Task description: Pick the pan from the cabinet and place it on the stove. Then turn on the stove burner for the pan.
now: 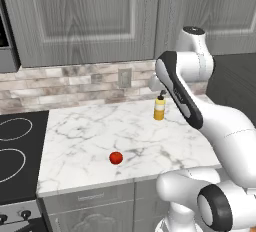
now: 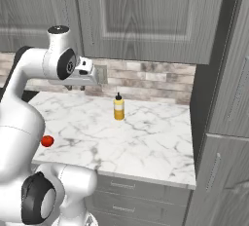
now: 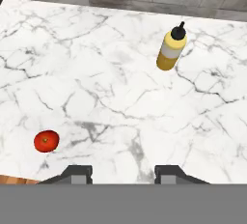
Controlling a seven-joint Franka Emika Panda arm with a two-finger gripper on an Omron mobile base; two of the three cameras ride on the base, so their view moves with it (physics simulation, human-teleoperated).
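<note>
The pan is hidden from me. The cabinet (image 1: 90, 16) hangs over the counter with its grey panel doors shut, and it also fills the top of the right base view (image 2: 146, 15). The stove (image 1: 30, 176) lies at the far left, a black glass top with two white burner rings (image 1: 12, 128) and black knobs (image 1: 22, 216) on its front strip. My gripper (image 2: 75, 88) hovers high above the marble counter near its front edge, pointing down. Its fingertips (image 3: 77, 173) stand apart in the hand view, open with nothing between them.
A yellow squeeze bottle (image 1: 159, 108) with a black cap stands near the brick backsplash. A red tomato (image 1: 116, 157) lies near the counter's front edge. A wall outlet (image 1: 124, 77) sits behind. A tall grey cabinet (image 2: 223, 98) bounds the counter on the right.
</note>
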